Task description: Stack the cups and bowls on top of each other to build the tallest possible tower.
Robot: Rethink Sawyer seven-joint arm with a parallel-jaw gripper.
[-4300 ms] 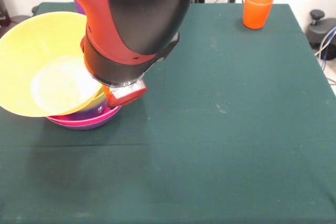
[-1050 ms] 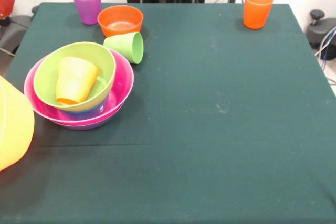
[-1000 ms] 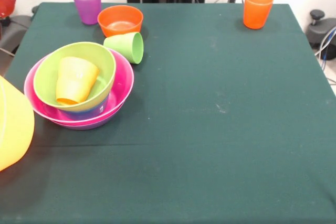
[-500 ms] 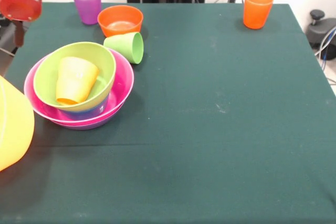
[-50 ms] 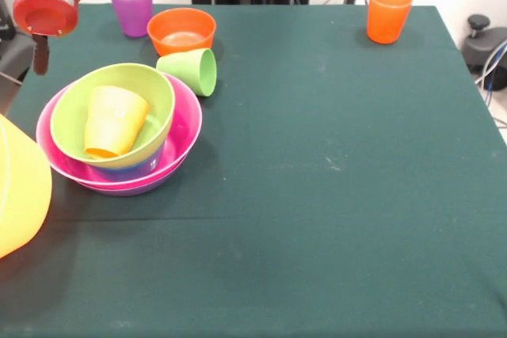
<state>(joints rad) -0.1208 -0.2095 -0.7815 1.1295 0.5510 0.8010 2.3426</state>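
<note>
My gripper (image 5: 40,53) hangs over the table's (image 5: 333,195) corner; I cannot tell its state.
Nested tower (image 5: 119,136) stays low; yellow bowl (image 5: 20,187) sits apart at the edge.

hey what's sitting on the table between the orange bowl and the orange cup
Nothing. In the front view, the stretch of green tablecloth between the orange bowl and the orange cup is bare.

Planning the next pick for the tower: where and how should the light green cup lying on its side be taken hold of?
Probably the light green cup across its side walls, coming from above. It lies on the table with its mouth facing right, beside the pink bowl, so the rim is hard to pinch.
</note>
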